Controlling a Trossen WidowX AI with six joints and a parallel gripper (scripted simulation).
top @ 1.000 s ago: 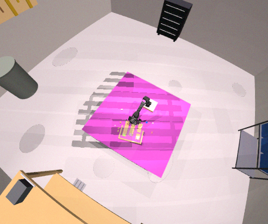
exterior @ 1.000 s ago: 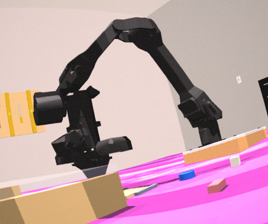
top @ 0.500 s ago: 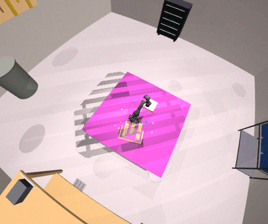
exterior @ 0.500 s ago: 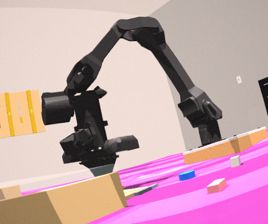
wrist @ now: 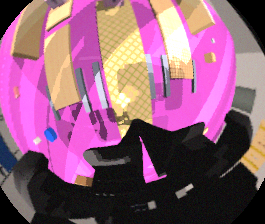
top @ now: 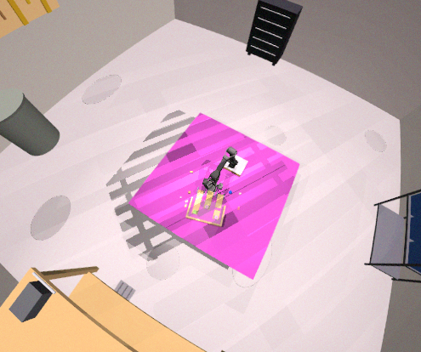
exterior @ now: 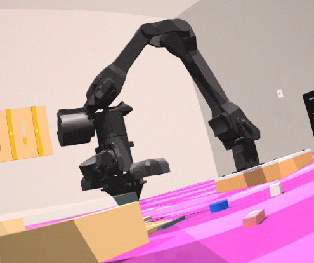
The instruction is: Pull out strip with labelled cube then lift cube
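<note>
My gripper (top: 213, 190) (wrist: 135, 121) is shut on the near end of the middle strip, drawing it out. The middle strip (top: 209, 196) (wrist: 114, 30) has a crosshatched look. In the wrist view, the left strip shows a gap between its near piece (wrist: 61, 72) and far piece (wrist: 59, 16). The right strip (wrist: 170, 30) has a dark grid patch at its near end. In the top view, a green cube (top: 195, 212), a greyish cube (top: 207, 207) and a pale cube (top: 216, 217) sit at the far ends. No label is readable.
A wooden tray (top: 205, 221) (exterior: 115, 229) with a see-through cover surrounds the strips. Grey rails (wrist: 100, 85) flank them. A blue disc (top: 230, 192) (exterior: 219, 206) (wrist: 50, 134), a red block (exterior: 254, 218) and a white block (exterior: 275, 189) lie beside it.
</note>
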